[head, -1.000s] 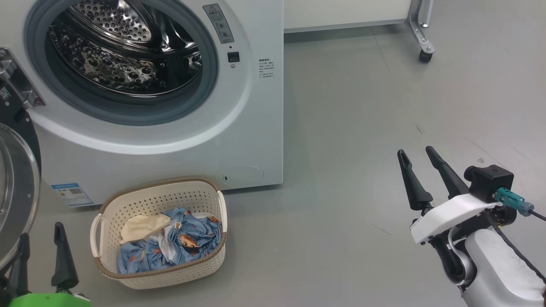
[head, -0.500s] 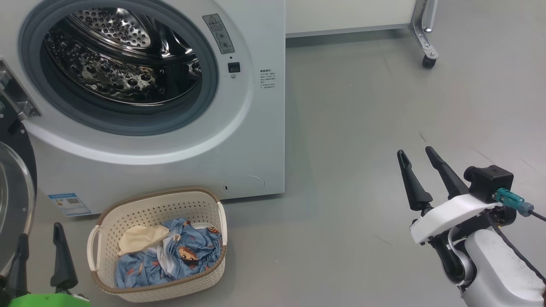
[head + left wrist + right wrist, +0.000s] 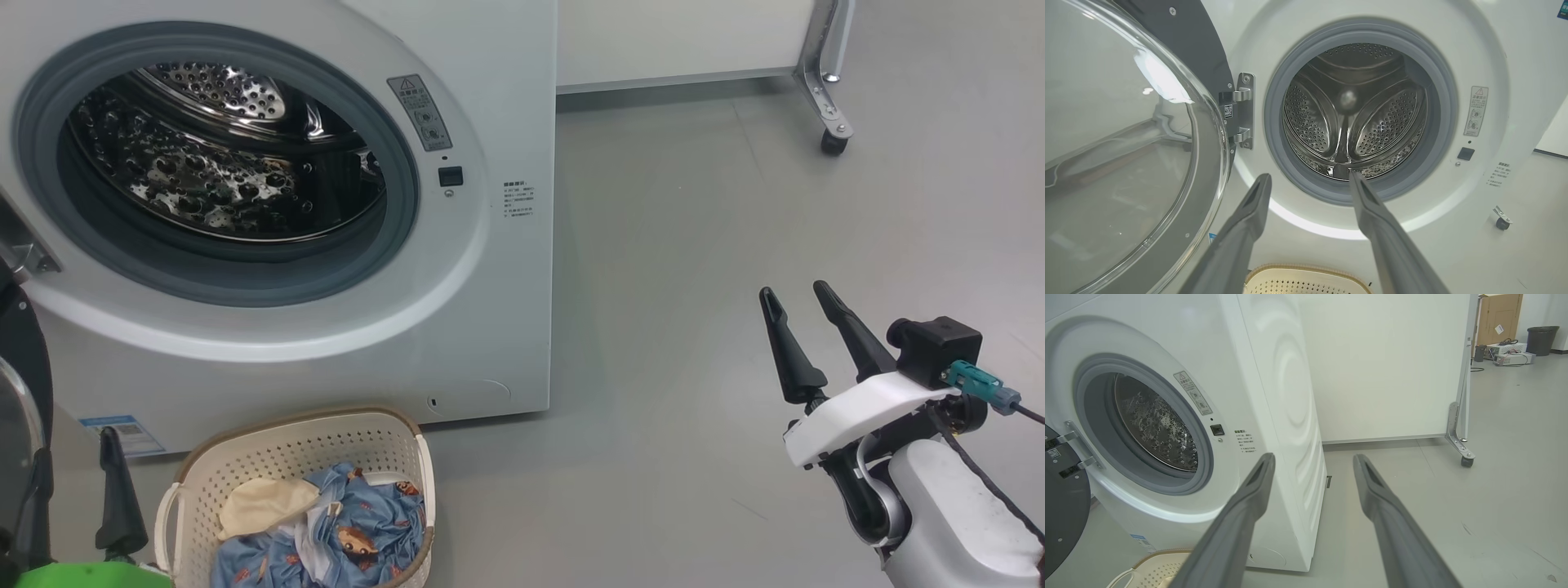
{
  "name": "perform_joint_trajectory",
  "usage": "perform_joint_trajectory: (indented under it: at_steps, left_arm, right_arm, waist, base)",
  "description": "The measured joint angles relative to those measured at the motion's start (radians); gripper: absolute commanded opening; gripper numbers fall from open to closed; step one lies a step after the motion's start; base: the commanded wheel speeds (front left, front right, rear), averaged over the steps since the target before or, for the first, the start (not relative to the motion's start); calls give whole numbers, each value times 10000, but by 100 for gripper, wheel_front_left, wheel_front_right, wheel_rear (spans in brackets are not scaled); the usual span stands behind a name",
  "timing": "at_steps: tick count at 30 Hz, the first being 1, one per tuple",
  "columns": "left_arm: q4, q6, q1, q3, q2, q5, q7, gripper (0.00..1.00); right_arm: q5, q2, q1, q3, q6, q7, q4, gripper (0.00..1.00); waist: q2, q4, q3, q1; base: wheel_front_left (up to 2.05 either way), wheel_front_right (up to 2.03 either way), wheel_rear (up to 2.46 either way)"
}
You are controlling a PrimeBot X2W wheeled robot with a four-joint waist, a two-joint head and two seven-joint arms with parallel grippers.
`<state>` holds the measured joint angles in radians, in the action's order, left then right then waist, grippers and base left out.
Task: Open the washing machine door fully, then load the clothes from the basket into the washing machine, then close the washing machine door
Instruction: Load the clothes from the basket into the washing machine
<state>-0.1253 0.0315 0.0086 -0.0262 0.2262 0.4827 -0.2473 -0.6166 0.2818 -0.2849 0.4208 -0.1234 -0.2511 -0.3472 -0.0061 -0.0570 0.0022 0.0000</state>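
Observation:
The washing machine (image 3: 490, 327) stands with its steel drum (image 3: 212, 163) exposed and nothing inside it. The washing machine door (image 3: 1126, 143) is swung open to the left on its hinge, its edge (image 3: 20, 425) at the head view's left border. The basket (image 3: 326, 445) sits on the floor against the machine's front, holding the clothes (image 3: 351, 531): blue printed fabric and a cream piece. My left gripper (image 3: 77, 445) is open just left of the basket, its own view (image 3: 1309, 176) facing the drum. My right gripper (image 3: 793, 291) is open and empty, far to the right over bare floor.
A white panel on a metal leg with a caster (image 3: 833, 143) stands behind and right of the machine. Grey floor (image 3: 694, 245) stretches to the right. A cardboard box (image 3: 1498, 318) and a black bin (image 3: 1541, 339) stand far back.
The whole head picture has shifted downward, so the camera moved; machine and basket now sit lower in it. Both grippers hold the same place and stay open.

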Motion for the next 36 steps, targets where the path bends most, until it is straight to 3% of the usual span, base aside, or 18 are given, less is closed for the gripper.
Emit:
perform_joint_trajectory:
  at_steps: [16,36]
  left_arm:
    - [0,0,3,-31,-4,0,0,100]
    - [0,2,6,-92,-4,0,0,100]
  right_arm:
    - [0,-13,1,15,0,0,-2,100]
    - [0,-12,52,173,0,0,-8,100]
  waist:
    - [0,6,13,0]
    - [0,33,77,0]
  base:
    - [67,-67,0]
    - [7,-7,0]
